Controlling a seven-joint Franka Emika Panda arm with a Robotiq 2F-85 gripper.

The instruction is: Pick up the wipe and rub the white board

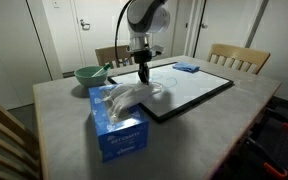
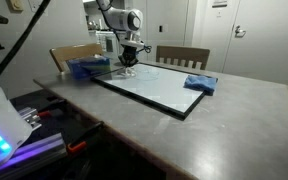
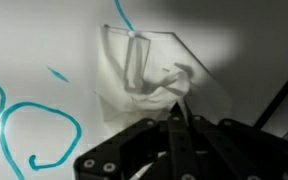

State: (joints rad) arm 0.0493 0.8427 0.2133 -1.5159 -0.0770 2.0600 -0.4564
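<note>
A grey table point(image 1: 54, 110) in a plain room with pale doors carries the white board point(image 1: 194, 88), a blue tissue box point(image 1: 116, 128), a green bowl point(image 1: 88, 73) and a folded blue cloth point(image 2: 199, 83). In the wrist view we see the wipe point(image 3: 134, 75) lying crumpled on the board near its blue pen marks, at the end nearest the tissue box. The gripper point(image 3: 180, 104) stands over it, its fingers point(image 3: 184, 128) clenched together. A fold at the wipe's edge appears pinched between the tips, though we cannot be sure how much of it they hold.

We judge the wipe very light, thin and limp. It will drape and bunch rather than keep its shape, and it can slip out of a shallow pinch or tear if dragged hard. We think the bunched, thicker middle is the better place to hold it. A grip there would leave enough loose tissue under the tips to rub the board without the metal scraping it.
</note>
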